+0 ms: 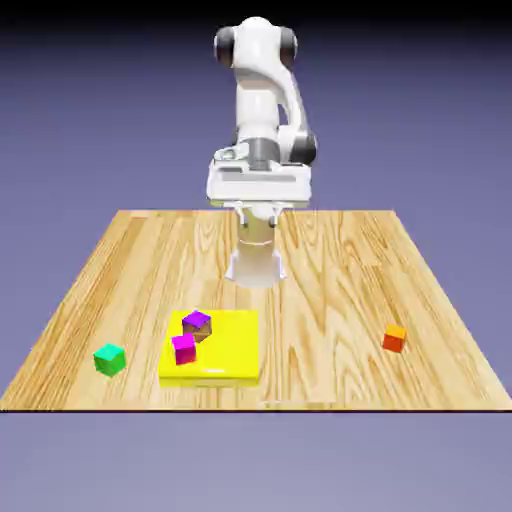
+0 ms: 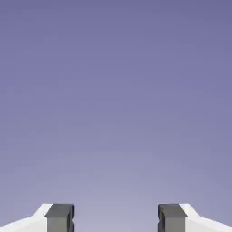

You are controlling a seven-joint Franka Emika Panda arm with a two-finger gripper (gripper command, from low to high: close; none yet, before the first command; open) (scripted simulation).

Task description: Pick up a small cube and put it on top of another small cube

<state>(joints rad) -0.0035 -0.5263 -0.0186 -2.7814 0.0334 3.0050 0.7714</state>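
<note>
Cubes around the yellow block
In the exterior view, the green cube is seen left of the block on the counter, the magenta cube on it; in the hand view, seemingly only backdrop is framed by widely parted fingers.

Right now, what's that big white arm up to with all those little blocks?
Nothing is being handled: the arm's hand is open and empty, raised above the table. The green cube sits alone, two cubes are on the yellow block, and an orange cube lies apart.
</note>
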